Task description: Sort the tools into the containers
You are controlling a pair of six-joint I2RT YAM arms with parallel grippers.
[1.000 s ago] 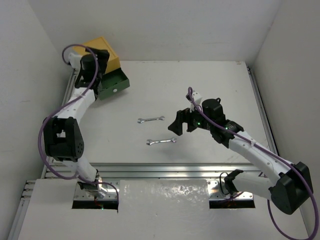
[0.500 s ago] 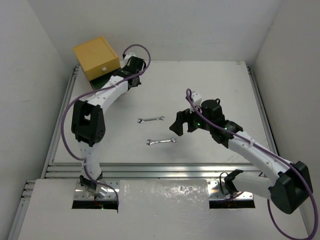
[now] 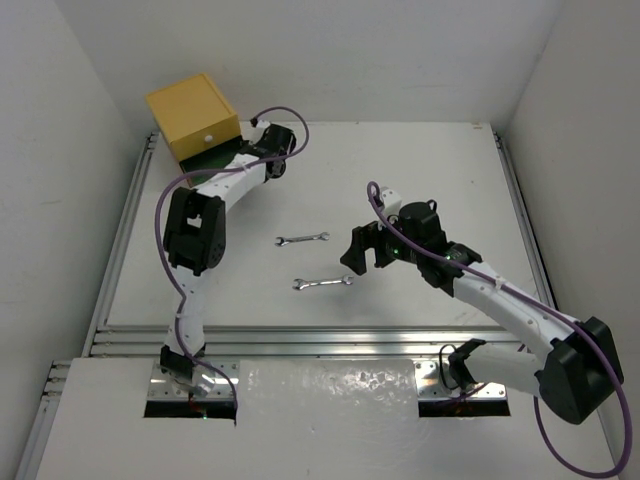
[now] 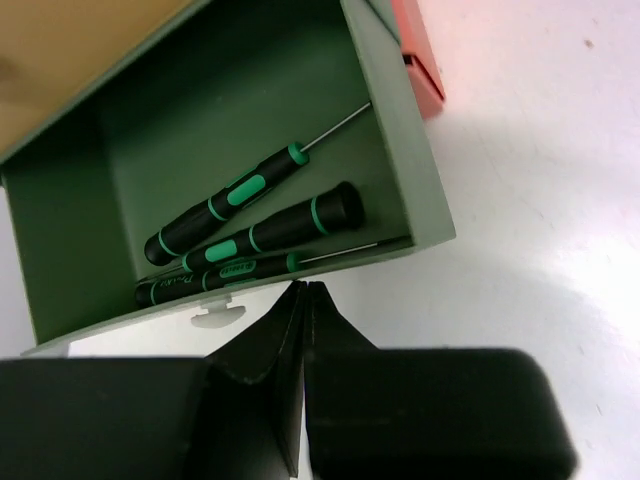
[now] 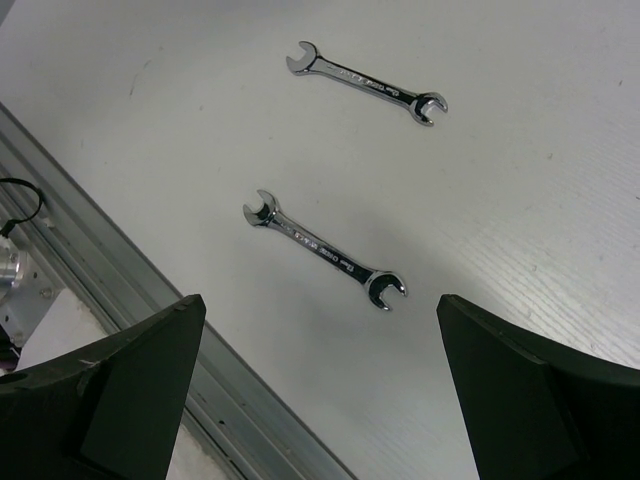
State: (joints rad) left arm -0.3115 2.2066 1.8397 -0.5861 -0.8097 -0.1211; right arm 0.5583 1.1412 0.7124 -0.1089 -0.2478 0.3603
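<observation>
Yellow drawer (image 3: 192,118): top of the stack, at the far left corner of the table (image 3: 430,170); shut, contents hidden.
Green drawer (image 4: 395,150): middle level, pulled out, with its inside open to the left wrist camera.
Inside the green drawer: three screwdrivers (image 4: 225,205) with black-and-green handles, close together and roughly parallel, two thin shafts pointing toward the right wall, the middle one the other way; the nearest one lies along the front wall.
White knob (image 4: 218,315): on the green drawer's front, just left of the left fingertips.
Orange-red drawer (image 4: 420,60): bottom level; only a corner shows past the green drawer, contents not visible.
Left gripper (image 4: 303,297): jaws clenched tip to tip with nothing between them, right at the green drawer's front wall; cannot tell whether touching it.
Right gripper (image 3: 360,250): jaws spread wide and empty, hovering over the middle of the table just right of the wrenches.
Farther wrench (image 3: 302,238): silver, flat on the table, outside every drawer.
Nearer wrench (image 3: 322,283): silver, flat on the table, near the other but apart from it and roughly parallel; framed between the right fingers in the right wrist view.
</observation>
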